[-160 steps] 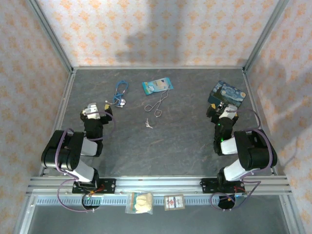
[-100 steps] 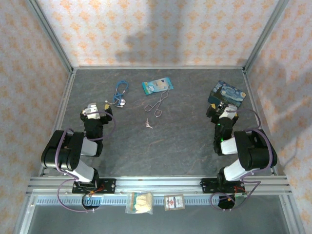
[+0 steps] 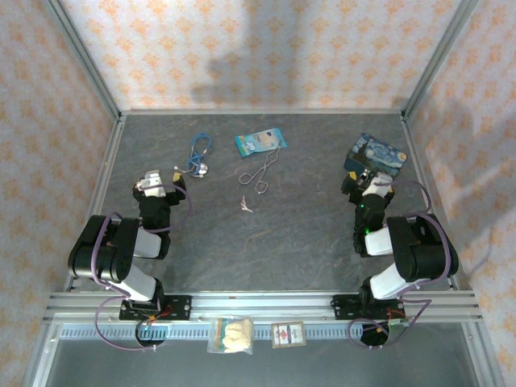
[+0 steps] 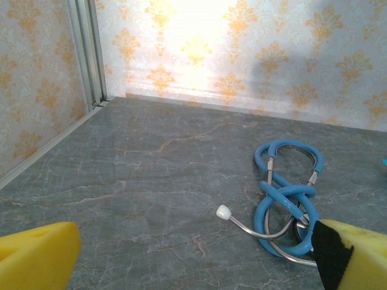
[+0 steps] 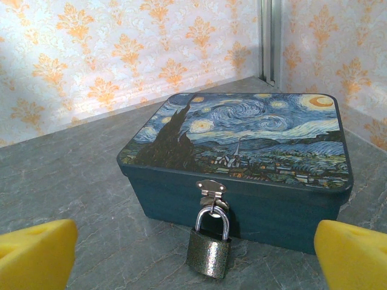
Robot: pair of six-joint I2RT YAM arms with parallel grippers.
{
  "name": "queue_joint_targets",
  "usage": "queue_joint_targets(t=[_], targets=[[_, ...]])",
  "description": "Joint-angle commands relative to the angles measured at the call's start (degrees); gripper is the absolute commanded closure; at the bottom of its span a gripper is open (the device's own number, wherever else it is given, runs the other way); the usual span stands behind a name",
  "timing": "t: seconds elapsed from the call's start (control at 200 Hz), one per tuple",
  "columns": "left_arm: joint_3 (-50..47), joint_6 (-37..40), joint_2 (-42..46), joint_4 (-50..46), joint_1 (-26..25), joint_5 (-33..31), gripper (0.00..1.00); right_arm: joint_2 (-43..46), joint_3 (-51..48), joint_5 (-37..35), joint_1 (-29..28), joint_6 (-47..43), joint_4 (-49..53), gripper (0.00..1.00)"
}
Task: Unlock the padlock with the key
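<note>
The small dark padlock [image 5: 210,252] hangs by its shackle from the hasp of the painted tin [image 5: 242,139] and rests on the table, closed. It sits just ahead of my right gripper [image 3: 368,182], between the wide-apart yellow fingertips [image 5: 36,254]; this gripper is open and holds nothing. The tiny pale key [image 3: 245,204] lies on the table's middle, well apart from both arms. My left gripper [image 3: 164,184] is open at the left, its yellow fingers [image 4: 36,257] empty, facing the blue stethoscope [image 4: 284,199].
Silver forceps [image 3: 262,173] lie just behind the key, and a blue-and-white packet [image 3: 260,141] lies farther back. The tin [image 3: 376,155] stands near the right wall. Two small packets [image 3: 230,334] rest below the front rail.
</note>
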State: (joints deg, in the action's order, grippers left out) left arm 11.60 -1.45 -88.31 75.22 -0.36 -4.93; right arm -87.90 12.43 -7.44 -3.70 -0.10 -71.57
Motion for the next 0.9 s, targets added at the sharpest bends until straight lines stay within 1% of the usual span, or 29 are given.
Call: queue_joint_targets(t=[0.0,0.075,0.145,0.22,0.28,0.32,0.37,0.485,0.55,0.591,0.676,0.776,0.836,0.891], targets=[[0.7,0.1,0.2,0.7,0.3,0.1,0.01,1.1,0.1,0.5,0.5,-1.1,-0.4,0.0],[0.6,0.0,0.3,0.8,0.3,-0.3,0.01,2.1,0.6,0.1,0.2,-1.2,0.9,0.0],[1.3,-0.2,2.7,-1.9,-0.2,-2.4,0.01,5.8,2.6,-2.0,-0.5,-1.4,7.3,0.0],[3.9,-0.3,7.7,-10.5,-1.2,-6.2,0.01,10.2,6.0,-4.7,-0.9,-0.6,16.4,0.0],[6.8,-0.6,11.0,-17.8,-2.1,-9.3,0.01,13.0,9.9,-7.0,-0.8,2.3,24.9,0.0],[9.1,-2.5,12.4,-22.2,-2.2,-11.4,0.01,14.2,12.8,-7.9,-0.7,4.2,30.8,0.0],[12.5,-6.1,13.5,-28.4,-2.2,-12.1,0.01,14.8,16.2,-8.5,-0.8,6.2,37.1,0.0],[22.1,-14.9,13.0,-43.6,-2.3,-10.6,0.01,14.6,22.7,-11.9,0.2,11.4,48.6,0.0],[26.6,-21.7,11.7,-49.4,-2.3,-10.3,0.01,13.4,27.1,-11.4,2.5,14.1,55.6,0.0],[28.8,-24.2,10.8,-51.9,-2.2,-9.0,0.01,12.2,30.2,-10.1,4.0,15.6,59.3,0.0],[30.5,-28.1,9.2,-53.0,-2.3,-3.0,0.01,8.4,36.6,-6.4,7.4,16.6,65.7,0.0],[29.2,-30.6,8.0,-48.7,-4.2,3.7,0.01,3.1,44.0,-1.7,11.8,16.5,72.0,0.0],[29.7,-30.8,7.2,-48.5,-6.7,4.5,0.01,0.5,47.1,1.2,14.3,15.9,73.7,0.0],[31.0,-30.2,6.2,-50.3,-9.3,4.5,0.01,-1.7,48.9,4.1,16.6,15.6,74.0,0.0]])
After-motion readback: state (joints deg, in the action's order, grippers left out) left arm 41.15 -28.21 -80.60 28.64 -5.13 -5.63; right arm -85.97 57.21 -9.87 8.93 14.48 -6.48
